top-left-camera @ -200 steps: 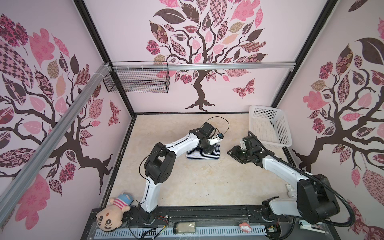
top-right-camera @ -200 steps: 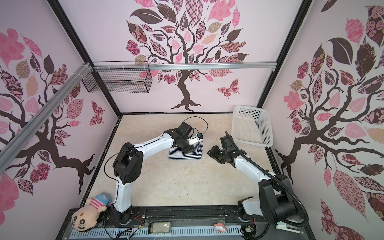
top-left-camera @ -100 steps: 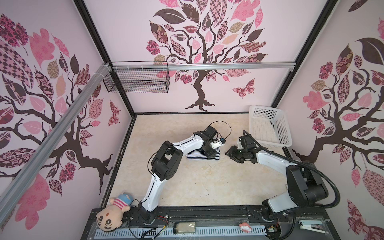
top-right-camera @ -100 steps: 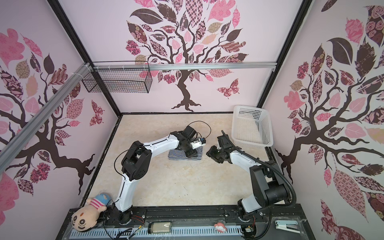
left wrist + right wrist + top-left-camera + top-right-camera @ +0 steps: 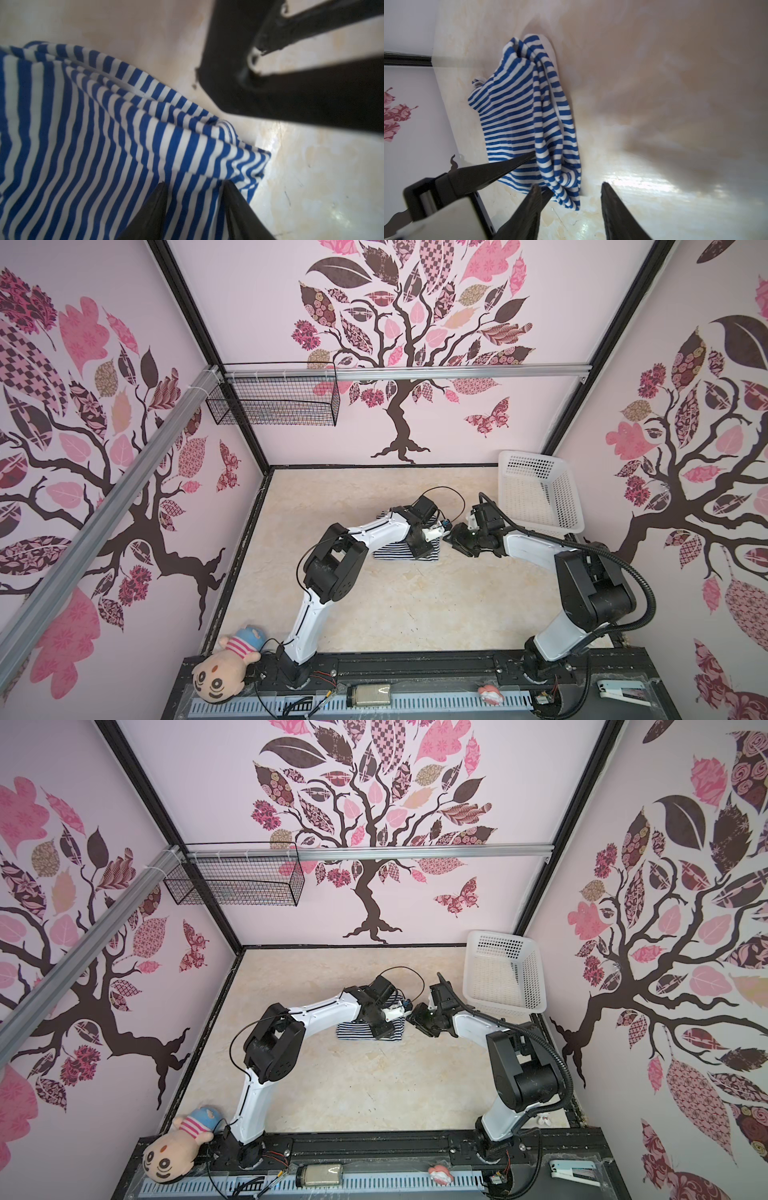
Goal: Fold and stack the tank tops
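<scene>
Navy-and-white striped cloth first. In both top views the tank tops (image 5: 390, 552) (image 5: 353, 1032) lie as one folded pile on the tabletop (image 5: 374, 614). They are directly under your left gripper (image 5: 424, 553) (image 5: 383, 1031), which hangs over the end of the pile nearest the other arm. Your right gripper (image 5: 451, 537) (image 5: 413, 1019) sits just beside that same end, with its tips pointing at the left gripper and close to it. From up here you cannot tell whether either one touches the cloth. A white basket (image 5: 536, 493) stands behind the right gripper, apart from it.

In the left wrist view, the left gripper (image 5: 194, 182) has its two fingers spread. The tank tops (image 5: 83, 145) run flat beneath and between them, stripes unbroken and nothing pinched (the tips rest on or just over the top layer; blur hides which). The pile's layered edge lies just ahead of the tips, with bare tabletop beyond it.

In the right wrist view, the right gripper (image 5: 568, 187) is spread wide and empty, with a corner of the cloth and some tabletop between its fingers. The tank tops (image 5: 512, 116) stretch away ahead of it, and their rumpled near corner sits just beside one of its fingers (image 5: 531, 207). One of the left gripper's fingers (image 5: 500, 172) lies across that near end of the pile.
</scene>
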### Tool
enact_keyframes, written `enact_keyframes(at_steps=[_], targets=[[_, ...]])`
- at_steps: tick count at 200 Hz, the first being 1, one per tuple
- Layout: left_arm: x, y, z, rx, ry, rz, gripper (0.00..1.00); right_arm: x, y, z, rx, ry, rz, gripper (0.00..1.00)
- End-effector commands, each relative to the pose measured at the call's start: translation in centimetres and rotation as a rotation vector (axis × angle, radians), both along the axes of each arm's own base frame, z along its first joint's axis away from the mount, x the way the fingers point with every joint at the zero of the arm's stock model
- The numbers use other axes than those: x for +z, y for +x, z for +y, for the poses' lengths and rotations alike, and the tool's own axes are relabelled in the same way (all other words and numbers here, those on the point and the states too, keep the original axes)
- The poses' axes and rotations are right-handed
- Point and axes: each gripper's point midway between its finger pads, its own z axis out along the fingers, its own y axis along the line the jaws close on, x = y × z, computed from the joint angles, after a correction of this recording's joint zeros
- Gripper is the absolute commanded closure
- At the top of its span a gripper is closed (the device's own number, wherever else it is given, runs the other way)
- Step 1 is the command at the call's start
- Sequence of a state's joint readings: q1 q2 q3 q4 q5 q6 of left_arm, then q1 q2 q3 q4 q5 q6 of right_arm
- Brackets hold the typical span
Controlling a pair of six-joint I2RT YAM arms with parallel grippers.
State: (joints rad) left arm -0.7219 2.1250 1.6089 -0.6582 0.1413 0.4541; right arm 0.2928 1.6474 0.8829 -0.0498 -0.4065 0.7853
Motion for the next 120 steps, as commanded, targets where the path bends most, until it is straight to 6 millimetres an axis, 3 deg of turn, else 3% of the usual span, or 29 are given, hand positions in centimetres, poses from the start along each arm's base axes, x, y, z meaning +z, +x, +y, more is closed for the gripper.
enact_keyframes(at_steps=[1,20,36,80,120], targets=[[6.7,2.7,1.9,0.113,-0.16,-0.081,0.51,2.7,1.6,2.0,0.033,0.113,-0.075,0.52],[9.0,3.7,4.4,0.183,-0.201,-0.093,0.5,2.9,1.8,3.1,0.05,0.188,-0.074,0.53],[9.3,4.4,6.6,0.24,-0.201,-0.092,0.5,2.3,2.1,3.8,0.062,0.22,-0.058,0.53],[6.4,5.7,13.0,0.408,-0.257,0.096,0.49,1.3,2.5,5.6,0.114,0.271,-0.044,0.53],[4.4,7.2,16.9,0.57,-0.383,0.317,0.48,0.1,2.2,5.4,0.122,0.245,-0.022,0.53]])
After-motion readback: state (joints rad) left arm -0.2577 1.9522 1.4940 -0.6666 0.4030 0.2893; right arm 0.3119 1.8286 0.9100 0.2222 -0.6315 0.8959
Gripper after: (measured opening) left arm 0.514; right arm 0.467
